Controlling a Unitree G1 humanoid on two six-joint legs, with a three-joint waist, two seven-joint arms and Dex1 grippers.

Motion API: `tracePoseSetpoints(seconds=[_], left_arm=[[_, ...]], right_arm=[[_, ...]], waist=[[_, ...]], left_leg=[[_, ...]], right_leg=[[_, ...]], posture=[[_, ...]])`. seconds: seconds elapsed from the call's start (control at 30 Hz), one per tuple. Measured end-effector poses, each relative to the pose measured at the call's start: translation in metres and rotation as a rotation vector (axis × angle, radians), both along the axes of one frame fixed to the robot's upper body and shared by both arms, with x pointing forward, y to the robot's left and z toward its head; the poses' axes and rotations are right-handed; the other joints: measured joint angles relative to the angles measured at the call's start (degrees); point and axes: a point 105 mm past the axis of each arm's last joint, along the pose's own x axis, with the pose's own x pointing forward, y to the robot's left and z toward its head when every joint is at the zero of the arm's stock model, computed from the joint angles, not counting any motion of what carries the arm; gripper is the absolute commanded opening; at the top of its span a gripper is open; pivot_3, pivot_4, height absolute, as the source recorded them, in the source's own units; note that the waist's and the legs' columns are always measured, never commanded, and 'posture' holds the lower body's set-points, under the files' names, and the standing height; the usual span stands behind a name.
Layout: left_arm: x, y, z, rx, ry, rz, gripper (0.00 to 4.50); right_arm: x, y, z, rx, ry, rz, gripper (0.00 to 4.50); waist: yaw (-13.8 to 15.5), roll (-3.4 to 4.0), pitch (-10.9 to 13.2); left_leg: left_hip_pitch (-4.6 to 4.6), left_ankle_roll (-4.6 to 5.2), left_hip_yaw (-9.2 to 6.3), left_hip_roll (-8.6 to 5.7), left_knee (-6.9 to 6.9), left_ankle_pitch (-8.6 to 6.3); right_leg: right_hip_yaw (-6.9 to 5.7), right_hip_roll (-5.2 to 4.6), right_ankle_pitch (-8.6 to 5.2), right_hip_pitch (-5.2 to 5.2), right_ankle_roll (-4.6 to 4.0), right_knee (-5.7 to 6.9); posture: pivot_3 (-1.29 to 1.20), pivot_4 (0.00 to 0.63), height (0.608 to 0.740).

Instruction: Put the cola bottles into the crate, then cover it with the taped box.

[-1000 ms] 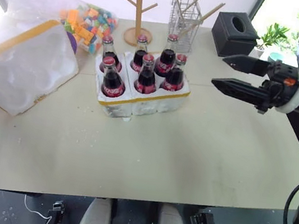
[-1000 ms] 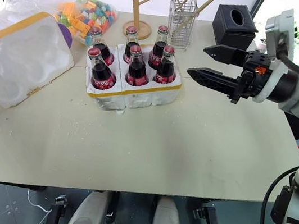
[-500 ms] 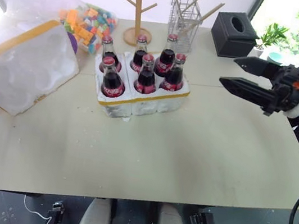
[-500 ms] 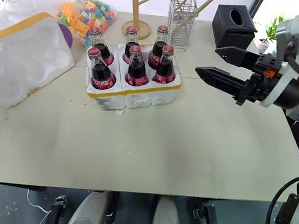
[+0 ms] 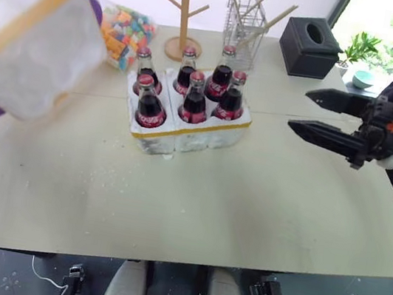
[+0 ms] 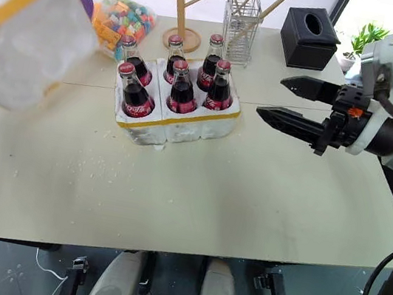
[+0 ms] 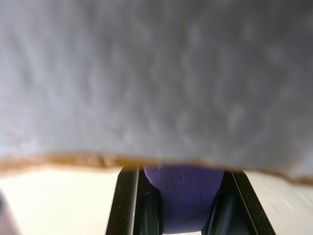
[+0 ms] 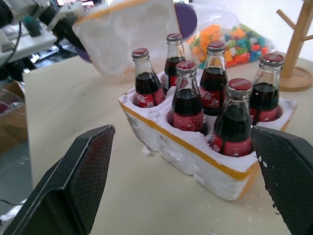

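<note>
The bare front of the counter point(image 5: 193, 214) holds scattered white crumbs. Farther back, the crate point(image 5: 184, 132) sits on it with all six cola bottles point(image 5: 193, 101) upright in its wells. The right hand point(image 5: 320, 115) hovers beside the crate, fingers spread and empty. At far left, the taped box point(image 5: 30, 42) is lifted off the counter, tilted, its purple tab clamped in the left hand point(image 7: 182, 203).

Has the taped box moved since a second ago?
Yes. The taped box has lifted off the table and tilted, while the crate beside it stayed put.
</note>
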Motion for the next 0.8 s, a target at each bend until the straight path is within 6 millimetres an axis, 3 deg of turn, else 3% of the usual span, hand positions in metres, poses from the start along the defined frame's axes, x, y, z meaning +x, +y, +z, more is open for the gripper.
tracePoseSetpoints(seconds=[0.13,0.2,0.3,0.43,0.6,0.8], left_arm=[[0.017,-0.024,0.043,0.146,-0.227,-0.121,0.29],[0.025,-0.047,0.064,0.264,-0.335,-0.197,0.29],[0.033,-0.085,0.079,0.391,-0.415,-0.258,0.29],[0.031,-0.139,0.084,0.576,-0.469,-0.255,0.29],[0.024,-0.176,0.092,0.653,-0.551,-0.244,0.29],[0.025,-0.213,0.070,0.753,-0.559,-0.317,0.29]], right_arm=[[0.001,-0.002,-0.005,0.004,0.012,-0.011,4.50],[0.001,-0.002,-0.006,0.005,0.009,-0.013,4.50],[0.001,-0.002,-0.005,0.008,0.003,-0.016,4.50],[0.003,0.001,-0.006,0.029,-0.001,-0.018,4.50],[0.005,0.003,-0.007,0.052,-0.004,-0.019,4.50],[0.009,0.002,-0.011,0.072,0.001,-0.039,4.50]], waist=[[0.2,-0.01,0.0],[0.1,-0.01,0.0],[0.0,-0.01,0.0],[-0.1,0.00,0.0],[-0.2,0.00,0.0],[0.0,-0.01,0.0]], left_leg=[[-0.03,0.00,0.00,0.00,0.15,0.00],[-0.02,0.01,0.00,0.00,0.25,-0.01],[0.03,0.01,0.01,-0.01,0.36,-0.01],[0.05,0.01,0.02,-0.03,0.41,-0.01],[0.10,0.04,0.01,-0.02,0.40,-0.02],[0.09,0.04,0.01,-0.04,0.42,-0.03]], right_leg=[[0.00,-0.03,0.03,0.09,0.05,0.00],[0.04,-0.04,0.06,0.19,0.08,-0.01],[0.13,-0.04,0.12,0.32,0.14,-0.05],[0.21,0.01,0.16,0.35,0.17,-0.05],[0.21,0.07,0.16,0.36,0.18,-0.03],[0.26,0.07,0.16,0.38,0.18,-0.05]], posture=[[0.00,0.150,0.740],[0.00,0.150,0.740],[0.00,0.150,0.740],[0.00,0.150,0.740],[0.00,0.150,0.740],[0.00,0.150,0.740]])
